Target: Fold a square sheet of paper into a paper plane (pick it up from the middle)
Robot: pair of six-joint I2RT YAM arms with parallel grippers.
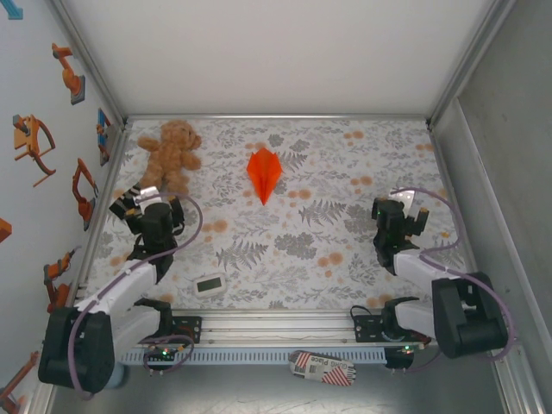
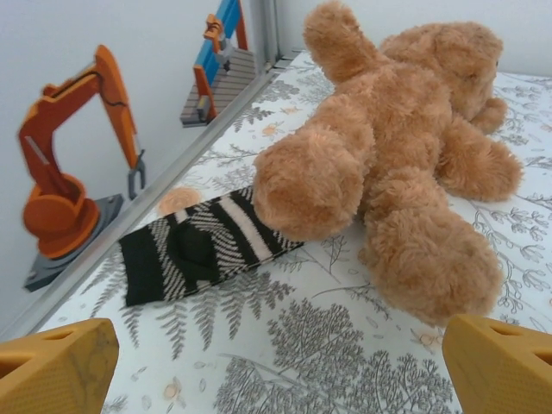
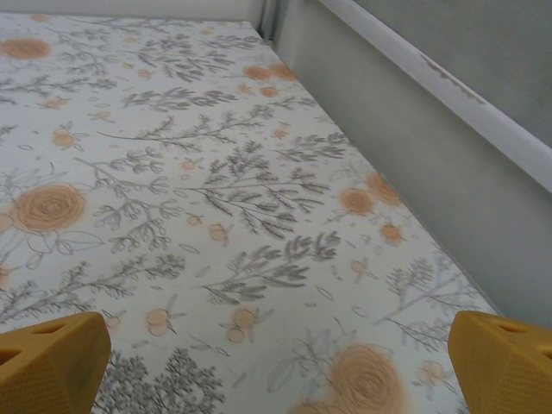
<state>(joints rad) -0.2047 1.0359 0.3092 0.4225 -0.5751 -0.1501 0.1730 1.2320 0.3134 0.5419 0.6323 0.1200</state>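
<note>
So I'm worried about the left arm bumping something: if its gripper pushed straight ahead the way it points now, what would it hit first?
Most likely the teddy bear, lying right ahead of the open left gripper; the striped cloth sits slightly left.

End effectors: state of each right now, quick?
Left end effector: open, holding nothing.
Right end effector: open, holding nothing.
</note>
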